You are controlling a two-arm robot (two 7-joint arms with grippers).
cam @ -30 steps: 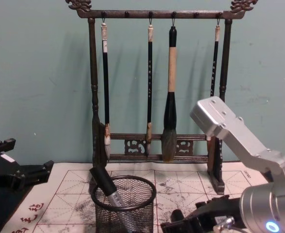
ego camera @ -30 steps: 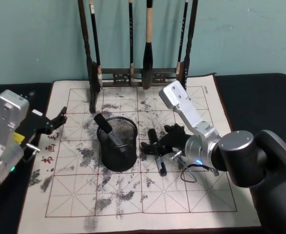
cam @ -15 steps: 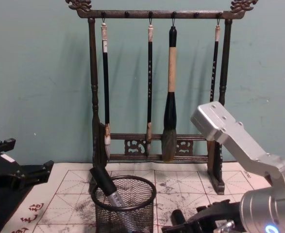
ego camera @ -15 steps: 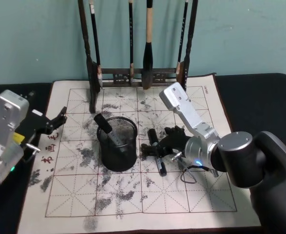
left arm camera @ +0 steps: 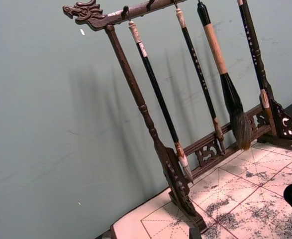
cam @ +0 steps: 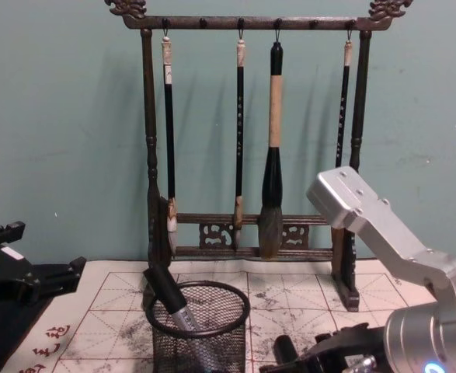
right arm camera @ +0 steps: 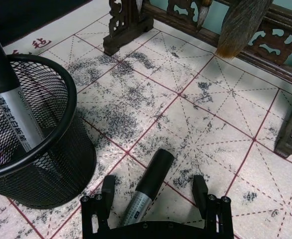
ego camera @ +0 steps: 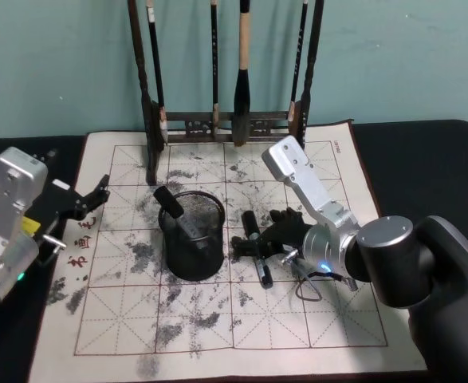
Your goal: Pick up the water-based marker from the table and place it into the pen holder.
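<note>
A water-based marker (right arm camera: pixel 146 183) with a grey barrel and black cap lies on the ink-stained mat, right of the pen holder (ego camera: pixel 190 254); its cap (ego camera: pixel 249 219) points toward the brush rack. My right gripper (right arm camera: pixel 153 193) is open low over the mat, one finger on each side of the barrel, apart from it. The pen holder (right arm camera: pixel 53 172) is a black mesh cup with another marker (ego camera: pixel 172 211) leaning inside it, also seen from the chest (cam: pixel 171 294). My left gripper (ego camera: pixel 94 198) hangs open over the mat's left edge, holding nothing.
A tall dark wooden brush rack (ego camera: pixel 227 124) with several hanging brushes stands at the back of the mat (ego camera: pixel 218 319), close behind the holder. Its foot (right arm camera: pixel 128 22) sits just beyond the cup. A black table (ego camera: pixel 425 159) surrounds the mat.
My right arm has sunk slightly, bringing the open fingers lower around the marker. The marker, the pen holder and the left arm have stayed put.
</note>
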